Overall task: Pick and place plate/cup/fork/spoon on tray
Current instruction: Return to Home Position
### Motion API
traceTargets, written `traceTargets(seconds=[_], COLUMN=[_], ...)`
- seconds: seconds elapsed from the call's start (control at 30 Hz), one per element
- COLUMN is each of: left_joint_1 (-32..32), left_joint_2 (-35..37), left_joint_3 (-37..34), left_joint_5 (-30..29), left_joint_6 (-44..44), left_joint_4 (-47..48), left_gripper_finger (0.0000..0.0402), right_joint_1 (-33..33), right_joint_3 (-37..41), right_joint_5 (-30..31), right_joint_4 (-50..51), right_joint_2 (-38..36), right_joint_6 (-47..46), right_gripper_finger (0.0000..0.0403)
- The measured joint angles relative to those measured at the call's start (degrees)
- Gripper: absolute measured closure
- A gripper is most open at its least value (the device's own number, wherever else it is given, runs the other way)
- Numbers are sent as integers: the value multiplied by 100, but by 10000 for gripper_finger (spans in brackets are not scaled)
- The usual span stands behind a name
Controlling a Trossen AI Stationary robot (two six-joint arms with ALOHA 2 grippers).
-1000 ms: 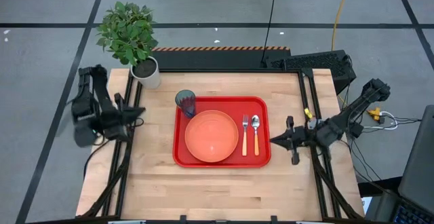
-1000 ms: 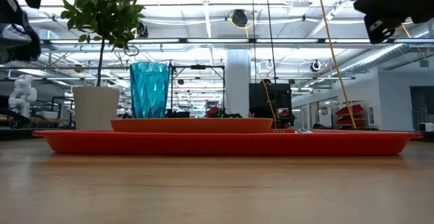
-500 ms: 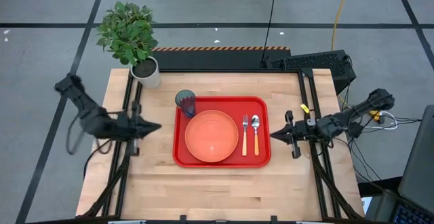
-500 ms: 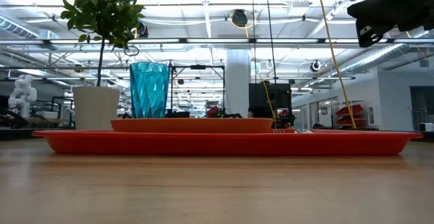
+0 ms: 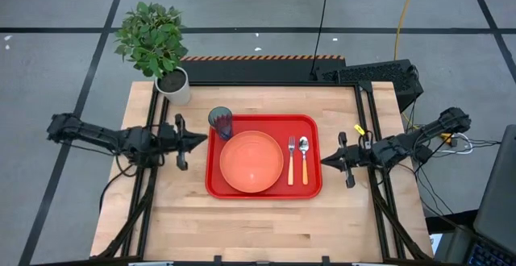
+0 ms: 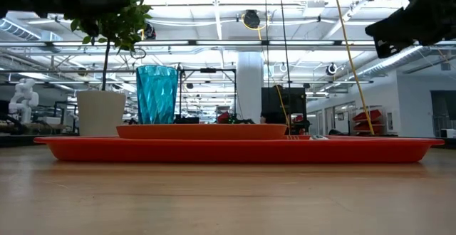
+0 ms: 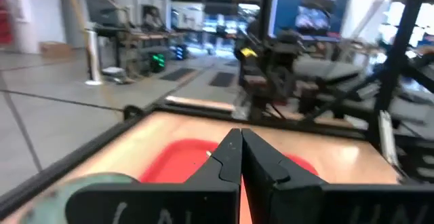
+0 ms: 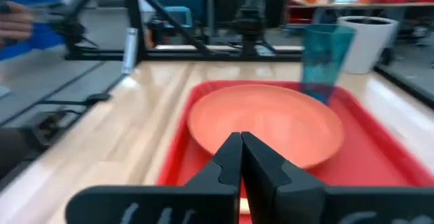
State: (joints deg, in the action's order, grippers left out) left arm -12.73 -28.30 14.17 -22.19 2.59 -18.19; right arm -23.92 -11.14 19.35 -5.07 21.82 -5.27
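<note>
**A:** Where is everything sitting?

**B:** The tray (image 5: 266, 122) is lying in the middle of the surface (image 5: 242, 226). The plate (image 5: 251, 162) is resting inside it, toward the left arm's side. The cup (image 5: 221, 122) is standing upright just beside the plate, at the tray corner nearest the plant pot (image 5: 176, 86).

**A:** And the cutlery?

**B:** The fork (image 5: 291, 161) and the spoon (image 5: 304, 160) are lying side by side in the tray's right part. The fork is sitting between the plate and the spoon. Their metal ends are pointing toward the edge of the surface where the plant pot is standing.

**A:** What are the arms doing?

**B:** The left tool (image 5: 197, 140) is hovering just beside the tray's left rim, near the cup. Its fingers are pressing together and gripping nothing. The right tool (image 5: 326, 163) is hovering just beside the opposite rim, near the spoon, and its fingers are also pressing together on nothing. Both are hanging above the surface, pointing inward at the tray.
</note>
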Motion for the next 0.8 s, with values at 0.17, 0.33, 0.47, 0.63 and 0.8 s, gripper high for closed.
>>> traceTargets(seconds=[0.17, 0.33, 0.47, 0.63, 0.8], left_joint_1=[309, 654, 829, 896, 896], left_joint_2=[3, 277, 624, 1053, 1445], left_joint_3=[-289, -461, -542, -743, -919], left_joint_5=[204, 145, 548, 1093, 1079], left_joint_6=[-52, -80, -50, 112, 323], left_joint_4=[8, 131, 529, 757, 1116], left_gripper_finger=[400, 397, 399, 398, 397], right_joint_1=[2, 119, 269, 424, 574], right_joint_3=[0, 0, 1, 437, 986], right_joint_5=[609, 643, 315, -155, -241], right_joint_4=[60, 230, 795, 395, 98], right_joint_2=[-18, -239, -576, -1043, -1477], right_joint_6=[308, 198, -269, -493, -717], right_gripper_finger=[403, 403, 403, 403, 403])
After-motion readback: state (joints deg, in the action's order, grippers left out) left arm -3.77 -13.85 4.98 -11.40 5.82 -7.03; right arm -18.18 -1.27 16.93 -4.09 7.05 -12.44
